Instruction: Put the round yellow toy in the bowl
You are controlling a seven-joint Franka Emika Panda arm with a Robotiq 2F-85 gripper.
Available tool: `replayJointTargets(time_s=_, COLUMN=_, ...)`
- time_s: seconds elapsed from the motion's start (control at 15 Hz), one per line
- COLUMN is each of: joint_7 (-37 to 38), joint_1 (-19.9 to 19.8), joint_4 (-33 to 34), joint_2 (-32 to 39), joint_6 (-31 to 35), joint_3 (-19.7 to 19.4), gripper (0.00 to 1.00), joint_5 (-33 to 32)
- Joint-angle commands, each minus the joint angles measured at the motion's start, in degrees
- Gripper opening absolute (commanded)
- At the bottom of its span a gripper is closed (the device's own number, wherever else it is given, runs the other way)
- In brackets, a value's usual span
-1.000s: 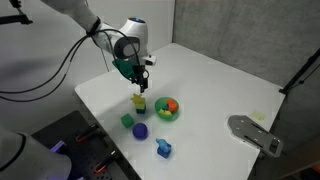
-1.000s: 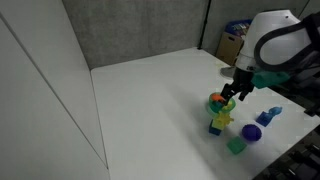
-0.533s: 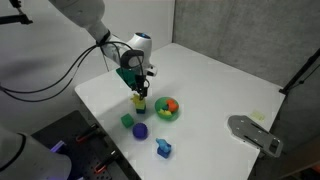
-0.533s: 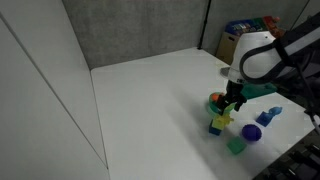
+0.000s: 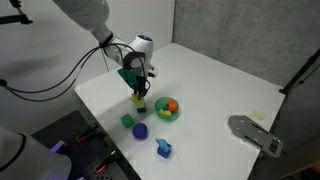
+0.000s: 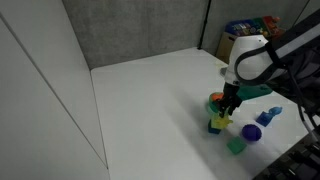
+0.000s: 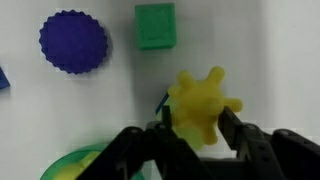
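The yellow toy (image 7: 203, 103) rests on a yellow-green block stacked on a blue one, directly between the jaws. The jaws stand apart, one finger on each side of the toy; contact with it cannot be confirmed. The toy is knobbed and roughly round, so no long axis governs the grip. The bowl (image 7: 60, 165) lies just beside the toy, at the lower left of the wrist view. Probable next action: close, lift, traverse.
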Motion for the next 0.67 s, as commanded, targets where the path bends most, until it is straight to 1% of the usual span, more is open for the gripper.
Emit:
replayJointTargets(time_s=0.0, joint_7=-0.38, joint_1=-0.09, joint_4=1.7, joint_2=-0.94, joint_6=-3.09, joint_3=-0.14, gripper=0.2, joint_5=2.46)
replayJointTargets(time_s=0.07, joint_7=-0.56, joint_1=-0.24, joint_4=1.95, joint_2=-1.46, joint_6=-3.74, joint_3=-0.07, gripper=0.19, joint_5=3.19)
replayJointTargets(time_s=0.2, joint_7=-0.72, joint_1=-0.4, joint_4=2.49, joint_2=-1.99, joint_6=-4.4, joint_3=-0.06, gripper=0.04, joint_5=4.27)
replayJointTargets(time_s=0.27, joint_7=-0.65, joint_1=-0.39, joint_4=2.64, joint_2=-2.22, joint_6=-4.6, joint_3=-0.13, gripper=0.01, joint_5=4.62)
replayJointTargets(time_s=0.4, joint_7=-0.53, joint_1=-0.41, joint_4=3.15, joint_2=-2.32, joint_6=-5.0, joint_3=-0.27, gripper=0.04, joint_5=5.2)
replayJointTargets(time_s=0.47, joint_7=-0.51, joint_1=-0.44, joint_4=3.37, joint_2=-2.34, joint_6=-5.19, joint_3=-0.31, gripper=0.03, joint_5=5.45)
replayJointTargets(time_s=0.53, joint_7=-0.52, joint_1=-0.5, joint_4=3.63, joint_2=-2.32, joint_6=-5.41, joint_3=-0.35, gripper=0.04, joint_5=5.7)
replayJointTargets(time_s=0.6, joint_7=-0.52, joint_1=-0.59, joint_4=3.83, joint_2=-2.37, joint_6=-5.5, joint_3=-0.4, gripper=0.03, joint_5=5.94)
